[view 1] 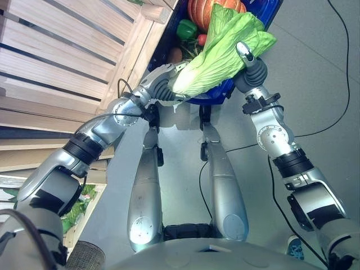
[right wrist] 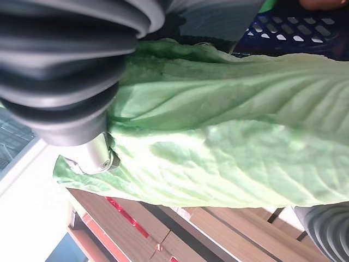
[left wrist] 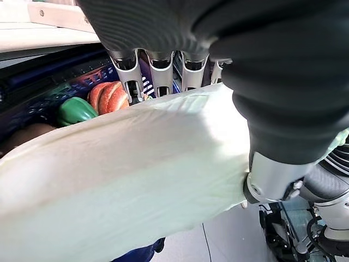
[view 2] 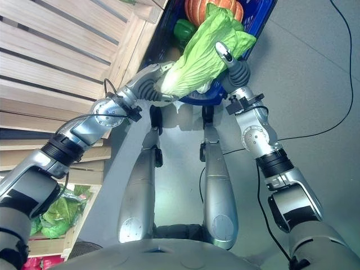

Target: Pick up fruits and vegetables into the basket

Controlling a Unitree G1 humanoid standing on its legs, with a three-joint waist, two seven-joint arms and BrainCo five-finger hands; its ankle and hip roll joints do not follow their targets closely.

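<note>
No readable writing. Both hands, left (view 1: pixel 163 90) and right (view 1: pixel 251 66), clasp the cabbage (view 1: pixel 219 53) above the basket (view 1: pixel 270 11); fingers curled round it.

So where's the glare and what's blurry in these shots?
Left wrist view: light washes out the cabbage, and the left robot hand cover is a soft blur. Right wrist view: cover blurred, leaf veins crisp. Eye views: floor sheen between the legs.

pale wooden slatted crates (view 1: pixel 62 62) are stacked at the left, beside the blue container; a grey floor (view 1: pixel 315 73) is spread across the right side; a lower shelf compartment (view 2: pixel 50 216) is seen at the bottom left, with leafy greens (view 2: pixel 56 214) lying in it; wooden boards (right wrist: pixel 180 229) are also seen.
</note>
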